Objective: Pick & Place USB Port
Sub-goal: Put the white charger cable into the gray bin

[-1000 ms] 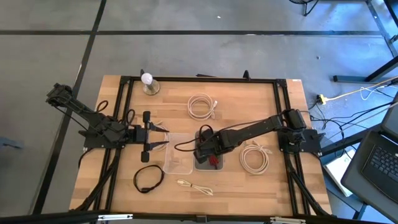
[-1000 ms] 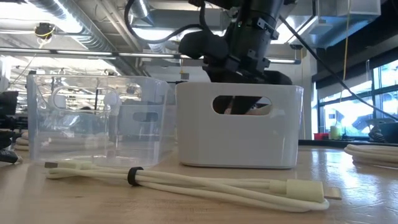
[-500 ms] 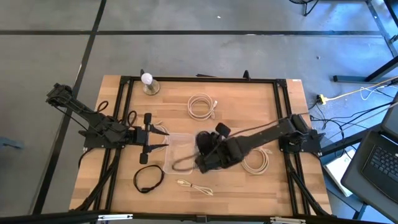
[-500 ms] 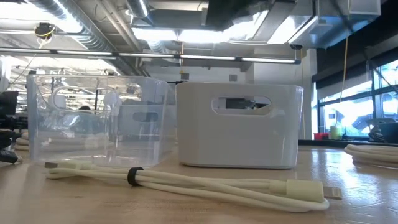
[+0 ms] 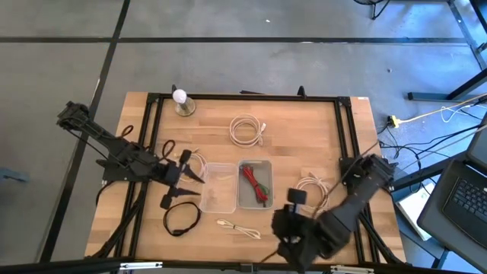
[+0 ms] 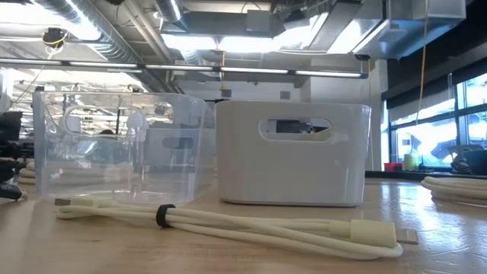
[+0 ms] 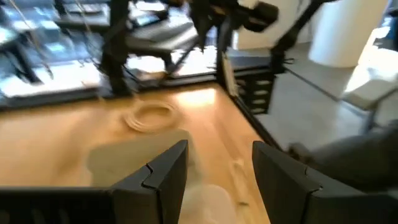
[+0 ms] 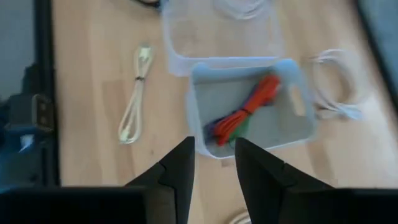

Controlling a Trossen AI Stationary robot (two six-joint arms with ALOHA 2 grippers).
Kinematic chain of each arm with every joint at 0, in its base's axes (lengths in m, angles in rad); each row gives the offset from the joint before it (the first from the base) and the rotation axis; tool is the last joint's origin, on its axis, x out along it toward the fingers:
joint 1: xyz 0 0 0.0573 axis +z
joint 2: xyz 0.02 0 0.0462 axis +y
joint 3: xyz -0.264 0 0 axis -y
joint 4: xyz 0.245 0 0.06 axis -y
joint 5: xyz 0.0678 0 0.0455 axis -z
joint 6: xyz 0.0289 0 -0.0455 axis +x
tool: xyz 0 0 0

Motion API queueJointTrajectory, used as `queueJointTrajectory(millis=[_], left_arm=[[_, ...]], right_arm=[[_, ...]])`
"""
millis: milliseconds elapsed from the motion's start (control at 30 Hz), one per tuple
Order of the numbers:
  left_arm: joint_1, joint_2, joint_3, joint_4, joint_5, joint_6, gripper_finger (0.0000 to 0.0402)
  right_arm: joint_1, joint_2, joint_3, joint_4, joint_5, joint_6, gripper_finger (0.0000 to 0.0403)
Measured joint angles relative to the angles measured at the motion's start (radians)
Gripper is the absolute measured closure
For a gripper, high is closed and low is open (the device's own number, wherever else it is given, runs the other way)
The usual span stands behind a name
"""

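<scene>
A white bin [image 5: 255,183] [image 6: 293,156] holds a red cable bundle [image 5: 256,183] [image 8: 245,109] beside a green one [image 8: 231,129]. To its left stands a clear bin [image 5: 218,189] [image 6: 114,144]. My right gripper [image 5: 288,232] [image 8: 214,168] is open and empty, raised high over the table's near edge, looking down on both bins. My left gripper [image 5: 190,181] [image 7: 217,168] is open and empty, just left of the clear bin. Neither gripper shows in the low view.
White cable coils lie at the far middle [image 5: 246,129] and right of the white bin [image 5: 312,190]. A cream cable [image 5: 237,228] [image 6: 228,221] and a black cable loop [image 5: 181,219] lie near the front. A lamp [image 5: 181,99] stands at the far left.
My right gripper has risen out of the white bin and swung back toward the table's near edge, far above the table; the red cable bundle has stayed in the bin. My left gripper has turned and shifted slightly toward the near edge.
</scene>
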Motion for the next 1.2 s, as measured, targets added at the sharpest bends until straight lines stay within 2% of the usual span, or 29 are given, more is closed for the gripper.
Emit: queueJointTrajectory(millis=[133, 200, 367, 500, 667, 833, 1200], left_arm=[[-0.031, 0.043, 0.000, -0.034, -0.004, -0.087, 0.0229], [-0.038, 0.062, 0.000, -0.029, -0.014, -0.097, 0.0229], [-0.038, 0.079, 0.000, -0.028, -0.119, -0.063, 0.0229], [-0.038, 0.079, 0.000, -0.021, -0.226, -0.015, 0.0229], [-0.038, 0.079, 0.000, 0.038, -0.323, 0.037, 0.0229], [-0.038, 0.079, 0.000, 0.110, -0.340, 0.066, 0.0229], [-0.038, 0.079, 0.000, 0.146, -0.339, 0.049, 0.0229]], right_arm=[[0.078, 0.000, -0.007, 0.001, 0.119, 0.120, 0.0286], [0.097, 0.000, -0.030, 0.045, 0.119, 0.150, 0.0286], [0.106, 0.000, -0.120, 0.265, 0.014, 0.141, 0.0286], [0.099, 0.000, -0.208, 0.497, -0.076, 0.050, 0.0286], [0.064, 0.000, -0.329, 0.778, -0.117, -0.084, 0.0286], [-0.002, 0.000, -0.441, 0.969, -0.228, -0.180, 0.0286], [-0.125, 0.000, -0.606, 1.278, -0.317, -0.276, 0.0285]])
